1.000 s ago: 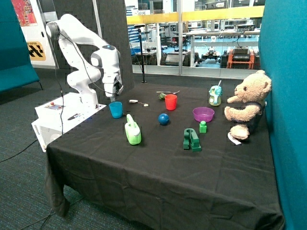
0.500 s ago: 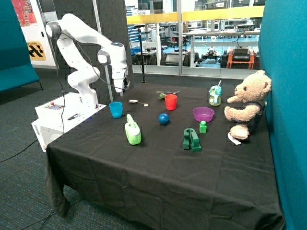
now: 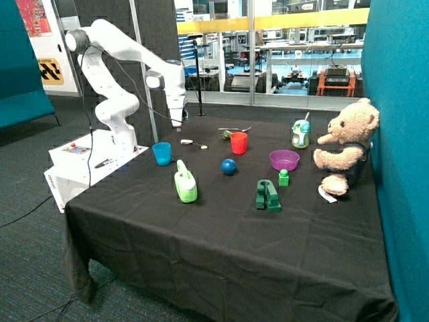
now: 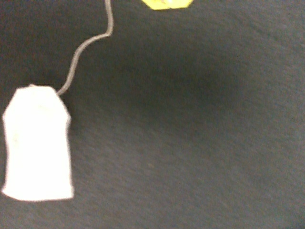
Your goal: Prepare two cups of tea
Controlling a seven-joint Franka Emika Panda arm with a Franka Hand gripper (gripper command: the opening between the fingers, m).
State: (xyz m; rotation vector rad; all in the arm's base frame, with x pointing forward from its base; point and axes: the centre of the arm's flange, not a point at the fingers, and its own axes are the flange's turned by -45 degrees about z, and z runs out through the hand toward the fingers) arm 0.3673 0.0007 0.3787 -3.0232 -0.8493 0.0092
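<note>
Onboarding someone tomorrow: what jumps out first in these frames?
The white arm's gripper hangs above a tea bag lying on the black cloth between the blue cup and red cup. Wrist view shows that bag with string and yellow tag. A teddy bear sits opposite.

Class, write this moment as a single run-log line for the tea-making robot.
gripper: above tea bag, fingers unseen | tea bag: on table between blue cup and red cup
</note>
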